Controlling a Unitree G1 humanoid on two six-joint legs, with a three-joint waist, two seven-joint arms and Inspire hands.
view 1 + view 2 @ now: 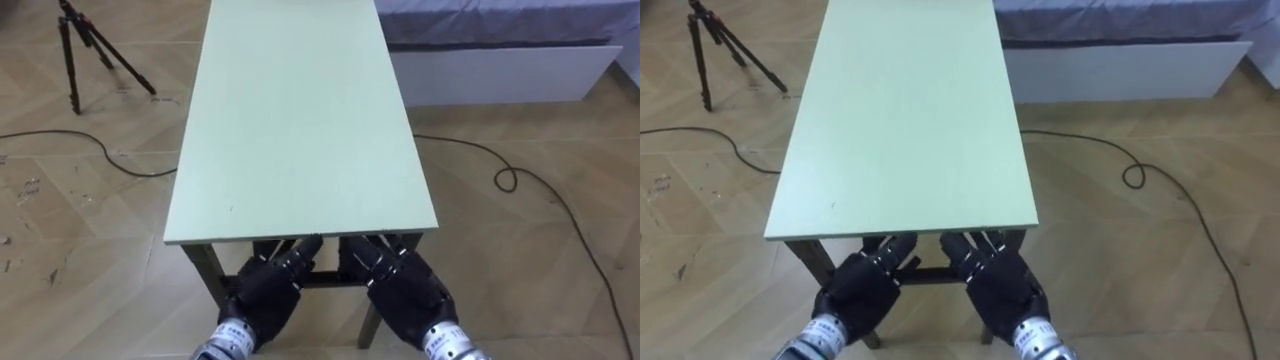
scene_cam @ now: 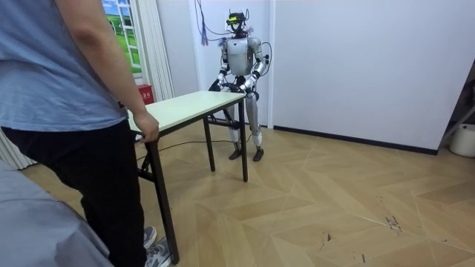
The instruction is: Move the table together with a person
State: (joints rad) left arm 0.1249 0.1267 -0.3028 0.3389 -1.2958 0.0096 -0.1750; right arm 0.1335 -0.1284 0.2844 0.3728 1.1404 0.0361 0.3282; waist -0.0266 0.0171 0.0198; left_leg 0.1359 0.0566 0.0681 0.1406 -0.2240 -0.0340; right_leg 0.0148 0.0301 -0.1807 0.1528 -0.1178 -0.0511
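A long pale green table (image 1: 300, 120) on dark legs stretches away from me. Both my hands reach under its near short edge: the left hand (image 1: 262, 292) left of the middle, the right hand (image 1: 405, 292) close beside it. The tabletop hides how they hold it. In the room view I stand at the far end of the table (image 2: 189, 104), near the white wall. A person in a blue shirt and dark trousers (image 2: 82, 126) stands at the other end, one hand (image 2: 148, 127) gripping the table's edge.
A black tripod (image 1: 80, 50) stands on the wooden floor to the left of the table. A bed with a white base (image 1: 500, 65) lies at the far right. Dark cables (image 1: 520, 180) run over the floor on both sides.
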